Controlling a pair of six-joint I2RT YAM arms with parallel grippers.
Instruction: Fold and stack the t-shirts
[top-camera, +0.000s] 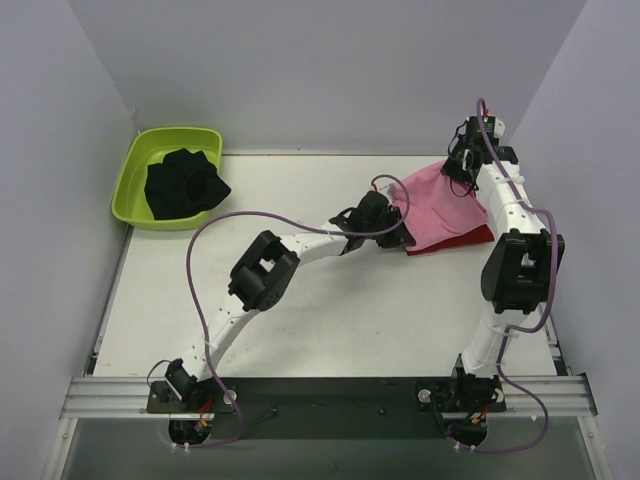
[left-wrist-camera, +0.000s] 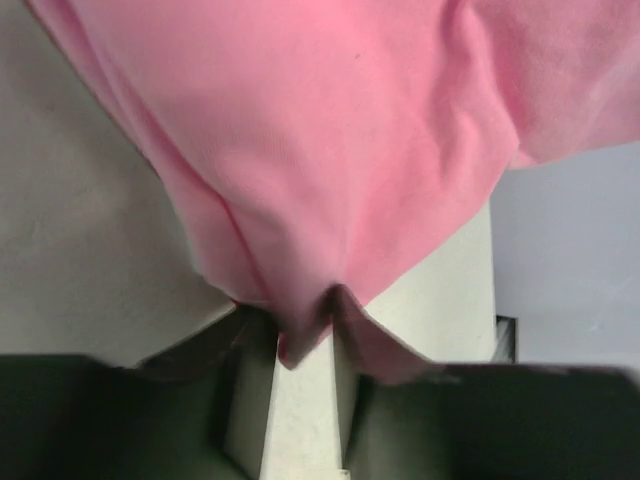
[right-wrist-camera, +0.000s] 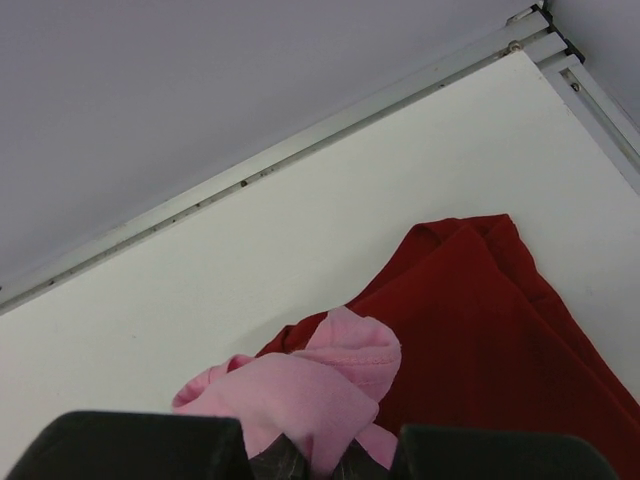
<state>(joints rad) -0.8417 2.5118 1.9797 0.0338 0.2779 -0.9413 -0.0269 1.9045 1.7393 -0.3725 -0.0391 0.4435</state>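
1. Hanging between both hands, the pink t-shirt (top-camera: 440, 200) slopes above the far right corner of the bench (top-camera: 330, 320).
2. The right hand (right-wrist-camera: 320, 462) is closed on a bunched pink hem, raised off the bench.
3. The left hand (left-wrist-camera: 302, 345) has its fingers narrowly apart with a point of pink cloth between them; whether they clamp it I cannot tell.
4. The red t-shirt (right-wrist-camera: 480, 310) lies on the bench beneath the pink one.
5. A lime green tub (top-camera: 135, 185) at the far left holds a dark garment (top-camera: 183, 183).

I work in a lab test cell: bare pale walls (top-camera: 300, 70) box in my white table (top-camera: 330, 320), and my two arm bases (top-camera: 180, 400) bolt to an aluminium rail (top-camera: 330, 395).
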